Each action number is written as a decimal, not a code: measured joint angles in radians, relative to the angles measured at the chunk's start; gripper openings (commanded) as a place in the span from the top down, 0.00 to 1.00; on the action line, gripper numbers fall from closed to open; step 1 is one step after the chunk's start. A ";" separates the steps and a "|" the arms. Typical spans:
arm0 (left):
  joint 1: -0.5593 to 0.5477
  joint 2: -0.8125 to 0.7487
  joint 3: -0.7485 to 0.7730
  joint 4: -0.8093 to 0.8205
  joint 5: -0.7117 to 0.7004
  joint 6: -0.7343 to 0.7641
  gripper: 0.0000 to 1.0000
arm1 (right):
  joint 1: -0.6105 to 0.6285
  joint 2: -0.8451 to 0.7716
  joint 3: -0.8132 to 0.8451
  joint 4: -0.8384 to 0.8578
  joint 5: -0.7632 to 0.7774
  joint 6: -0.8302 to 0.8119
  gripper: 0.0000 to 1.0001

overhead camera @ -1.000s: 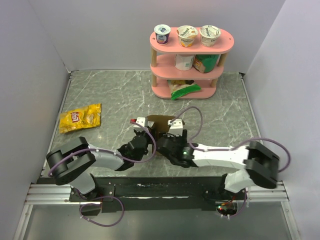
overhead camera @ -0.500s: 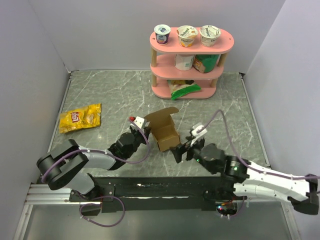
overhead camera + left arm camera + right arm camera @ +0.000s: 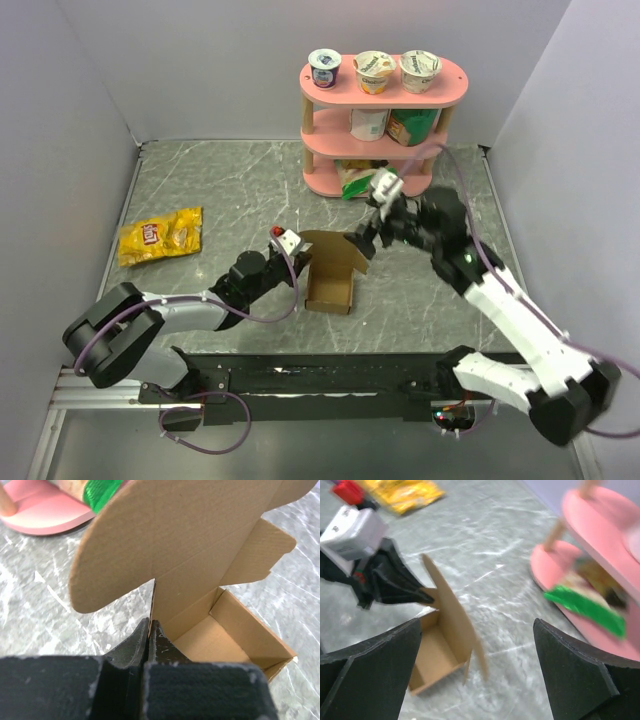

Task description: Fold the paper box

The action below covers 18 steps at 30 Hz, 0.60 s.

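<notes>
The paper box (image 3: pixel 331 288) sits on the desk (image 3: pixel 220 190) in front of the pink shelf (image 3: pixel 385 100), open side up. Its long axis runs roughly toward the shelf, with the raised lid flap at the end nearest it. The left gripper (image 3: pixel 149 630) is clenched on the box's side wall, close to the lid. The right gripper (image 3: pixel 362 238) hangs released above the lid, on the shelf side, jaws wide and holding nothing

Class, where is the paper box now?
Top view: the paper box sits mid-table, pinched by the left gripper, in front of the pink shelf.
</notes>
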 measured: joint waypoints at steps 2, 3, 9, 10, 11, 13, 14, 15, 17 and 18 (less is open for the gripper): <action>0.016 -0.010 0.023 -0.042 0.048 0.015 0.99 | -0.030 0.114 0.119 -0.064 -0.121 -0.064 0.03; 0.023 -0.013 0.034 -0.061 0.068 0.020 0.99 | -0.034 0.160 0.173 -0.091 -0.171 -0.093 0.03; 0.048 -0.014 0.061 -0.120 0.140 0.042 0.99 | -0.035 0.304 0.303 -0.229 -0.348 -0.215 0.05; 0.050 -0.014 0.062 -0.122 0.146 0.042 0.99 | -0.035 0.315 0.303 -0.245 -0.361 -0.224 0.04; 0.053 -0.013 0.064 -0.124 0.155 0.042 0.99 | -0.035 0.328 0.303 -0.267 -0.372 -0.234 0.04; 0.055 -0.012 0.064 -0.124 0.166 0.042 0.99 | -0.035 0.345 0.290 -0.287 -0.378 -0.245 0.04; 0.056 -0.011 0.064 -0.124 0.170 0.042 0.99 | -0.035 0.348 0.279 -0.290 -0.373 -0.249 0.04; 0.056 -0.010 0.066 -0.124 0.174 0.043 0.99 | -0.035 0.348 0.264 -0.284 -0.368 -0.251 0.04; 0.056 -0.002 0.073 -0.126 0.186 0.043 0.99 | -0.035 0.345 0.219 -0.254 -0.344 -0.256 0.04; 0.056 0.004 0.080 -0.128 0.192 0.045 0.99 | -0.035 0.346 0.203 -0.248 -0.332 -0.258 0.04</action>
